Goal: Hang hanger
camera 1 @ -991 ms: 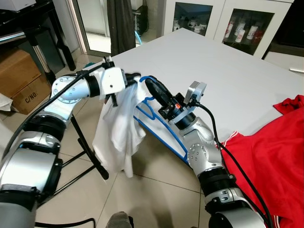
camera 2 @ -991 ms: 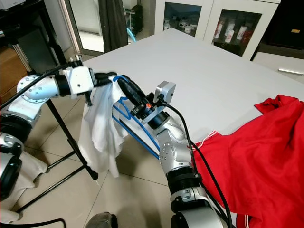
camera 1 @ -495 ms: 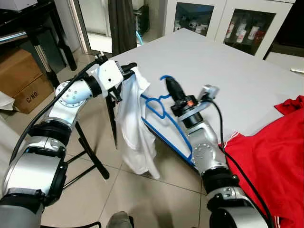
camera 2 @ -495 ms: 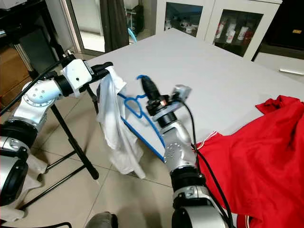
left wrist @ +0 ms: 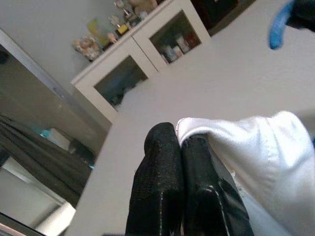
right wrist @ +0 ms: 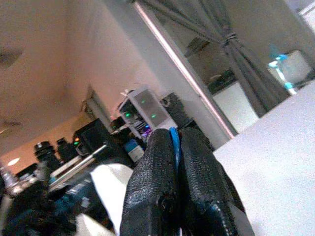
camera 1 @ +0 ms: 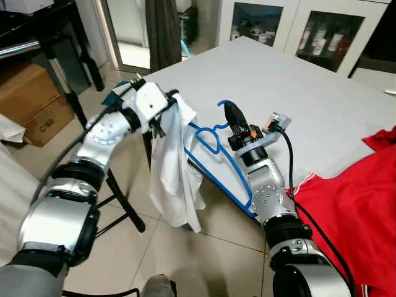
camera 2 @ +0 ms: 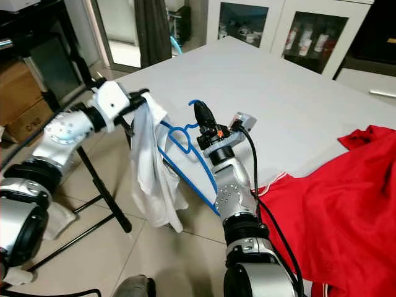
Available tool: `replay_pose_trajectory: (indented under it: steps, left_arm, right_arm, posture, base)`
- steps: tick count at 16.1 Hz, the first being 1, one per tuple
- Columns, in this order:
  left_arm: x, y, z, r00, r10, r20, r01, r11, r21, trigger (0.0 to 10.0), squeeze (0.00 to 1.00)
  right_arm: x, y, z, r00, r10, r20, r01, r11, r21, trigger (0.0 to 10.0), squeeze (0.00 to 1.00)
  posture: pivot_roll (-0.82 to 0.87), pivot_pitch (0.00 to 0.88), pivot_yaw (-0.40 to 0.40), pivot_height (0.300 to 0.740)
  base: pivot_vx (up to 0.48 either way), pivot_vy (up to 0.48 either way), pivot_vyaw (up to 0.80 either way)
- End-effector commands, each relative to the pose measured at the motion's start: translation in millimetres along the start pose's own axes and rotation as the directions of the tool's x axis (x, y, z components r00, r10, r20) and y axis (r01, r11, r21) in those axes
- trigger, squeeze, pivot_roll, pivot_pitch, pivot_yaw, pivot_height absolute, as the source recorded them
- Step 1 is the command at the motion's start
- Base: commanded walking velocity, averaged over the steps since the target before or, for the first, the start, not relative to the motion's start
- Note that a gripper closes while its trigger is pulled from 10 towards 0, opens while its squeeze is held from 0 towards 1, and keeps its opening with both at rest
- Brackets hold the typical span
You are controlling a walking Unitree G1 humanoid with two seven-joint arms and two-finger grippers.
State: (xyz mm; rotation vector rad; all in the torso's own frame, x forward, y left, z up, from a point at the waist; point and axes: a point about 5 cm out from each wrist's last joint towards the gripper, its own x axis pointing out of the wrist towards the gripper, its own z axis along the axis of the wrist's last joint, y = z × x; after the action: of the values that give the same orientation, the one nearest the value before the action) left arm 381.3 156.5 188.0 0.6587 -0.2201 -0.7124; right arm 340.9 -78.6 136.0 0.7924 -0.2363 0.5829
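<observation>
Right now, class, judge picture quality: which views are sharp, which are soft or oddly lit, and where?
Left eye view: evenly lit and sharp on the white garment and blue hanger. Left wrist view: the left gripper is soft and close up, the cabinets behind hazy. Right wrist view: the right gripper is fairly sharp, the background has a warm orange cast, and the window is overbright.

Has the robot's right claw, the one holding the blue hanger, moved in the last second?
Yes. The right gripper has swung down and rightward with the blue hanger, from tilting left to pointing ahead over the white table.
</observation>
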Motion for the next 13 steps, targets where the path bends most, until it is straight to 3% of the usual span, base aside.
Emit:
replay_pose_trajectory:
  steps: [1,4,9,13]
  left_arm:
    - [4.9,-1.8,2.9,1.0,-0.023,-0.008,0.023,1.0,0.018,10.0,0.0]
    - [6.1,-8.2,0.1,0.998,-0.053,-0.029,0.054,0.998,0.042,10.0,0.0]
    - [11.4,-16.2,1.4,0.999,-0.044,-0.023,0.045,0.997,0.068,10.0,0.0]
    - [10.6,-7.3,1.5,0.999,0.023,-0.038,-0.021,0.998,0.065,10.0,0.0]
  right_arm:
    - [17.9,34.2,-14.3,0.994,0.104,0.031,-0.107,0.991,0.082,10.0,0.0]
    - [15.4,37.5,-17.3,0.991,0.132,0.015,-0.132,0.989,0.072,10.0,0.0]
    - [18.3,28.7,-19.1,0.999,0.029,0.013,-0.03,0.993,0.117,10.0,0.0]
    - [18.1,29.2,-20.3,1.0,0.028,0.008,-0.028,0.994,0.108,10.0,0.0]
  posture:
    - [0.07,0.0,0.069,0.74]
    - [0.06,0.0,0.069,0.74]
    - [0.07,0.0,0.064,0.74]
    - [0.08,0.0,0.057,0.74]
  base:
    - [0.0,0.0,0.0]
    - [0.0,0.0,0.0]
    - [0.0,0.0,0.0]
    - [0.0,0.0,0.0]
